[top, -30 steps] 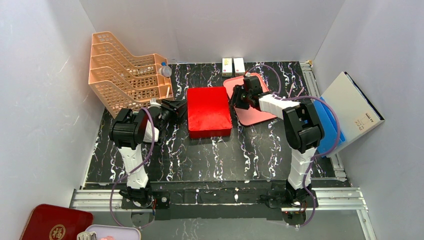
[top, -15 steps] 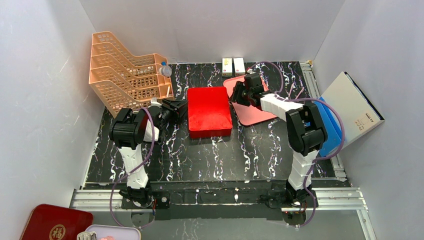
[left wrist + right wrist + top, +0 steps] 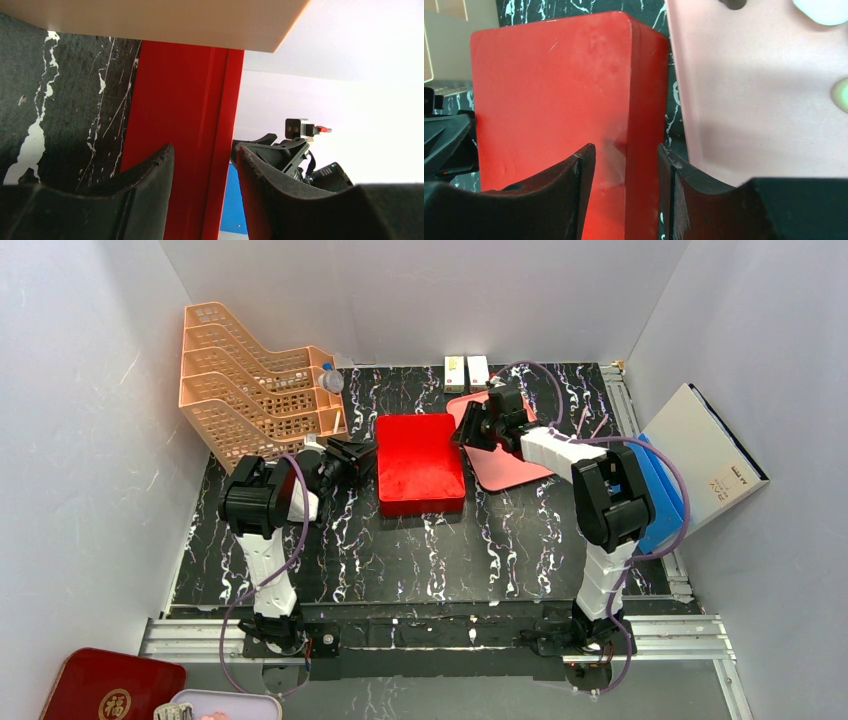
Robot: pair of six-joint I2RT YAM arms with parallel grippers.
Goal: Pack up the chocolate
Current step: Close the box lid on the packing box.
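The red box (image 3: 418, 462) is flanked at 9 and 3 o'clock by the left gripper (image 3: 366, 453) and right gripper (image 3: 461, 436), both released and empty, presumably for opening.

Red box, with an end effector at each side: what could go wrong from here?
1. The right end effector straddles the edge of the red box, right beside the pink tray; a sideways slip could shove the tray.
2. The left end effector sits close to the orange rack; an uneven two-sided lift could tilt the box or knock the rack.
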